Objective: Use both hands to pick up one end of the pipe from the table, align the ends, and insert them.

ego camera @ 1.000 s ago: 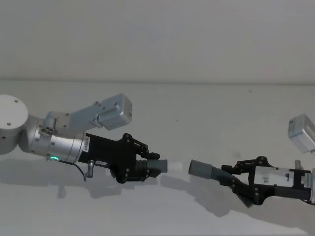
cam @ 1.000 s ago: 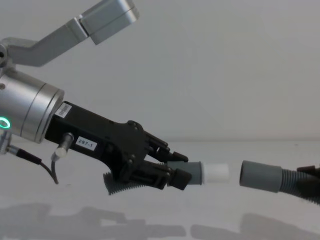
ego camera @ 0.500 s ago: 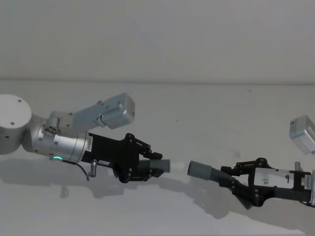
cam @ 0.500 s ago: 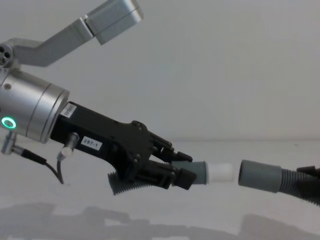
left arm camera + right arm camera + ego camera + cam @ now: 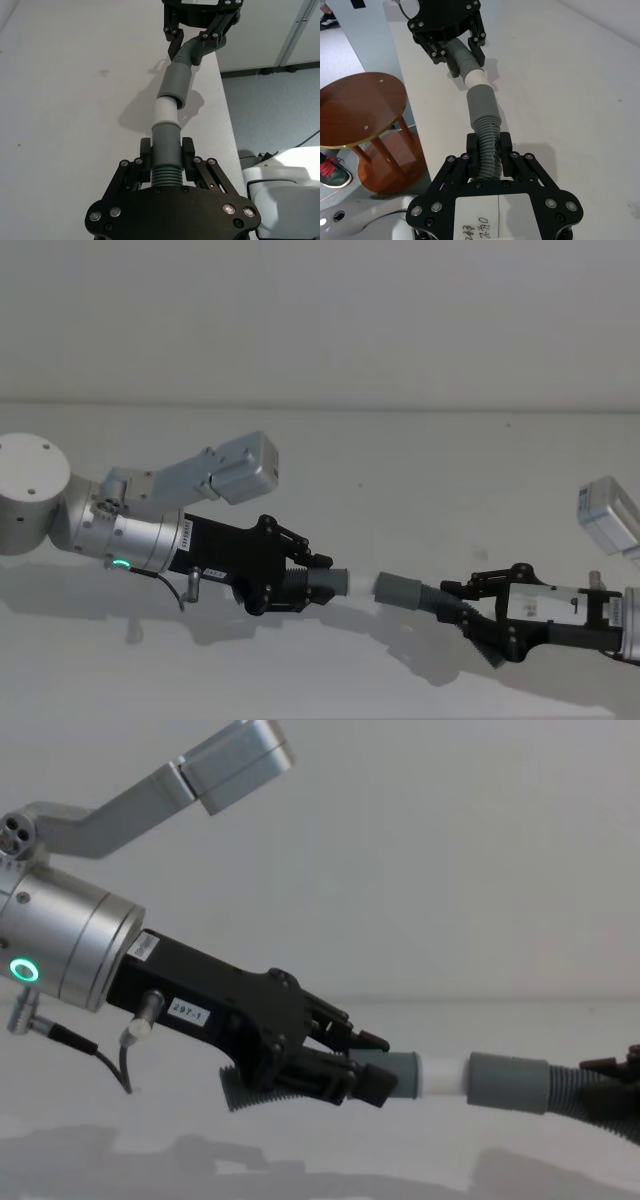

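My left gripper (image 5: 303, 585) (image 5: 350, 1065) (image 5: 166, 156) is shut on the grey cuff of the shorter pipe piece. The white tip (image 5: 443, 1075) (image 5: 164, 111) (image 5: 475, 77) of that cuff meets the mouth of the longer piece's cuff (image 5: 397, 590) (image 5: 508, 1082) (image 5: 481, 102), at an angle to it. How deep it sits I cannot tell. My right gripper (image 5: 470, 606) (image 5: 489, 149) is shut on the ribbed hose (image 5: 487, 137) behind the longer cuff. Both pieces hang above the table (image 5: 420, 470).
The table's edge runs close beside the pipes in both wrist views. Past that edge, a round wooden stool (image 5: 362, 105) stands on the floor. A plain white wall rises behind the table.
The gap between the two ends has closed: my left gripper moved right and my right gripper moved left, bringing the white tip to the longer cuff's mouth.
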